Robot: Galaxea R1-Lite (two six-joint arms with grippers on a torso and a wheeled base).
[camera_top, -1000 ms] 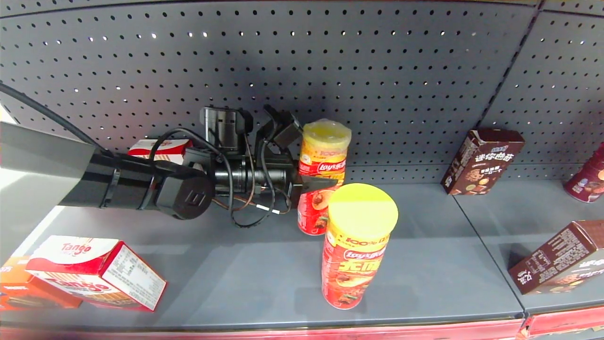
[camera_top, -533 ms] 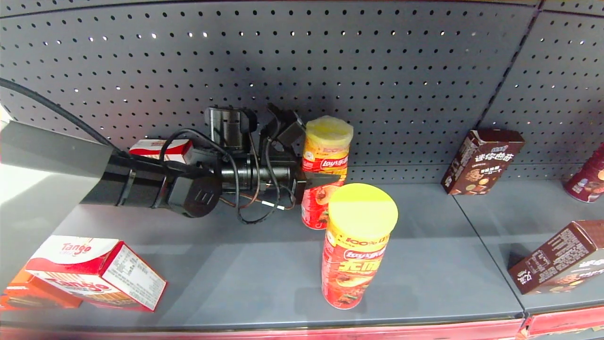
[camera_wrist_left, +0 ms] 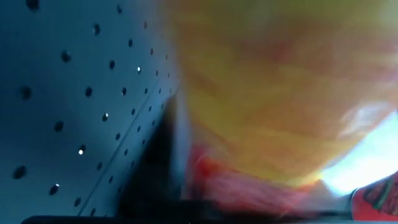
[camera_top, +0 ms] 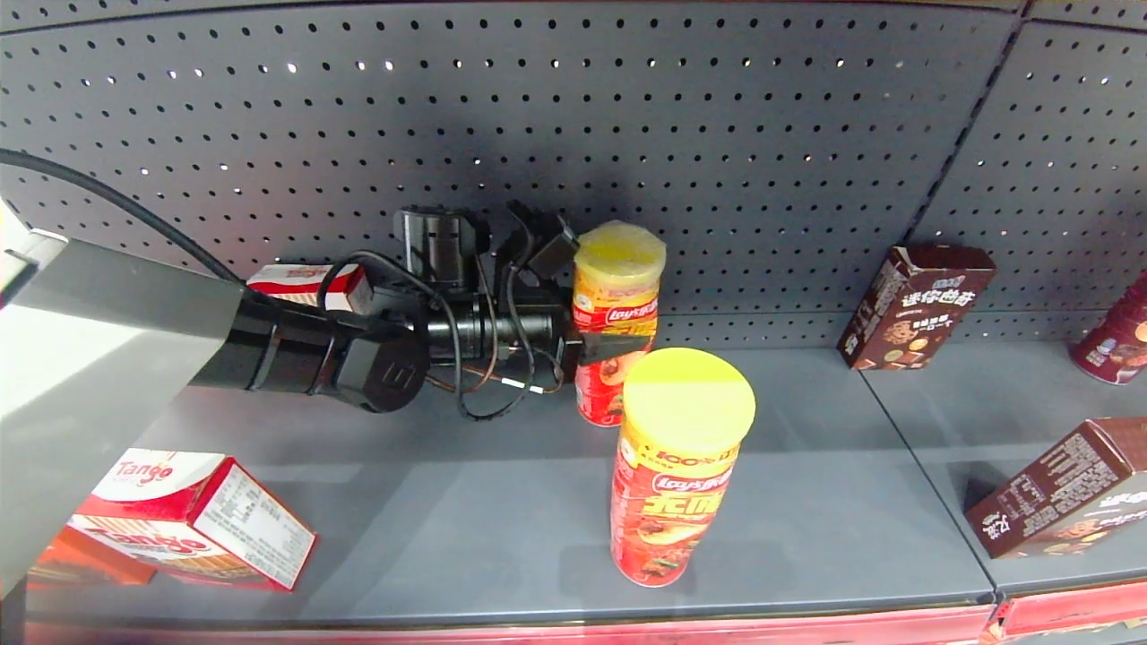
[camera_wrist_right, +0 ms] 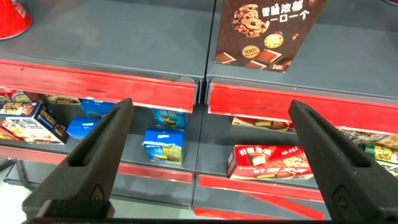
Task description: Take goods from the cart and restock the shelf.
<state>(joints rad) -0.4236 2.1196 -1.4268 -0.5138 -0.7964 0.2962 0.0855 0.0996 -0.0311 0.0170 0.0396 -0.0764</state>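
The left gripper (camera_top: 613, 340) was opening around the can (camera_top: 618, 269) mid-frame from its left side. The can stood upright, near the back wall (camera_top: 762, 134).

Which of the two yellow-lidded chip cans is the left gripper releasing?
The rear can, nearest the pegboard: the left gripper is opening around its middle. The front can stands free.

Dark grey perforated back panel (camera_top: 717, 134), grey metal shelf (camera_top: 466, 528) below it, red edge strip (camera_top: 627, 629) along front, red-trimmed lower tiers (camera_wrist_right: 93, 78).
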